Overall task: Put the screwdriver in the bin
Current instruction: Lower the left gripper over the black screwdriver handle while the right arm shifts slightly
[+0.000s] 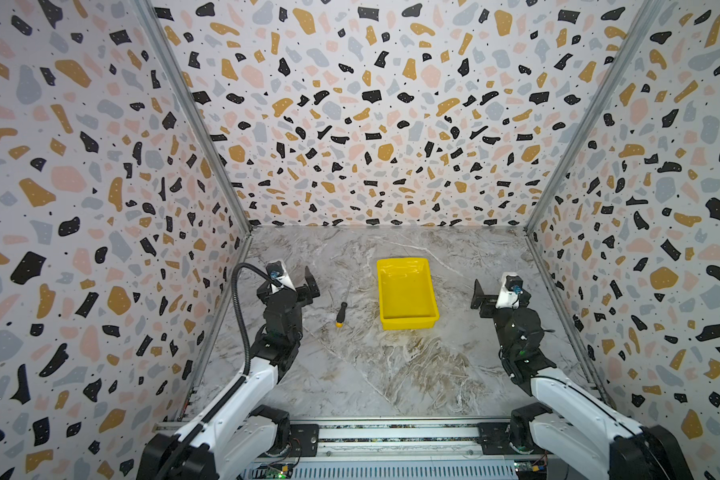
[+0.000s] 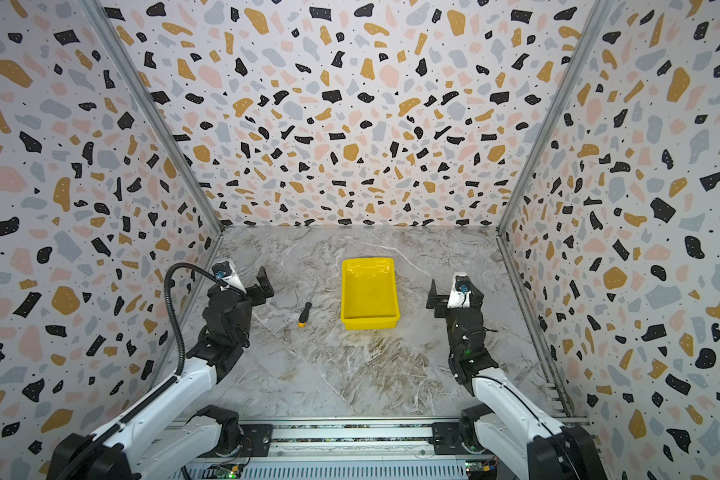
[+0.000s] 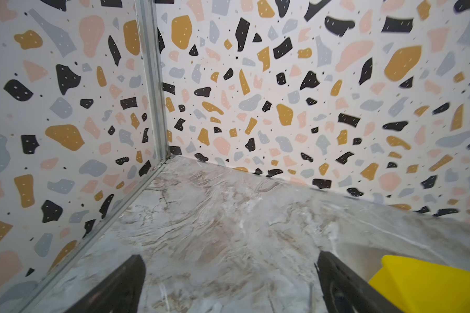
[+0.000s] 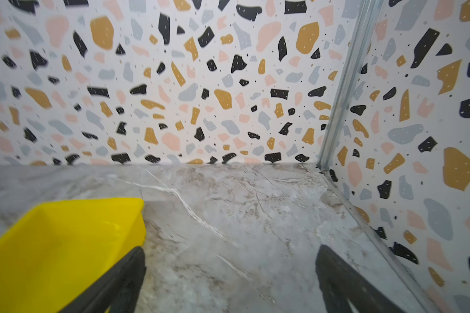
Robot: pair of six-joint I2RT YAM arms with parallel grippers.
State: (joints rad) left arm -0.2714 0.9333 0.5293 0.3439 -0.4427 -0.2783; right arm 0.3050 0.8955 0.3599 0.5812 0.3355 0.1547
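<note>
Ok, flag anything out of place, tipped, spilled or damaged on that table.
Nothing stands out. The screwdriver lies flat on the table, left of the bin in both top views and apart from it; the bin sits upright, nothing in it. No spill or damage shows.
</note>
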